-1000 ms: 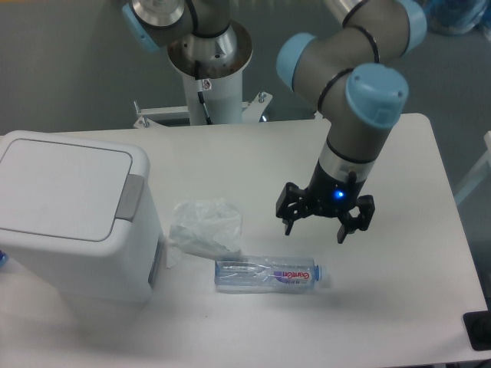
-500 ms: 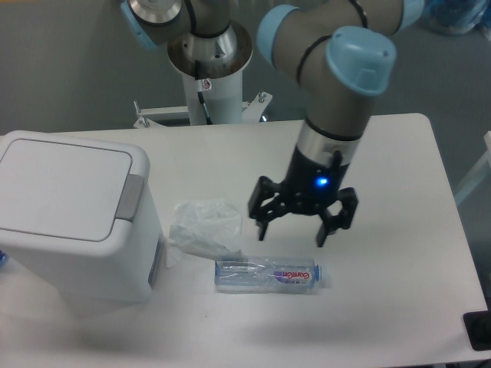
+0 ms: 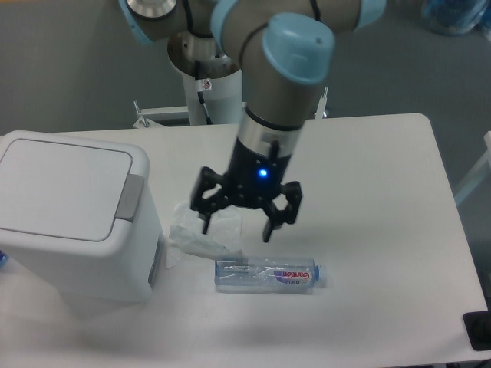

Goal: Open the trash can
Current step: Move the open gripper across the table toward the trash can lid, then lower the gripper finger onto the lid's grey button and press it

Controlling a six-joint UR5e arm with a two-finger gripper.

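The trash can is a big white boxy bin at the left of the table, its flat lid down and a grey push tab on the lid's right edge. My gripper hangs open over the middle of the table, well right of the bin, with nothing between its fingers. It hovers above a crumpled clear bag and just behind a lying bottle.
A crumpled clear plastic bag lies right beside the bin. A clear plastic water bottle lies on its side in front of the gripper. The robot base column stands behind the table's far edge.
The gripper has swept leftwards across the table, from right of the bottle to above the plastic bag, staying open. The bin, bag and bottle have not moved.
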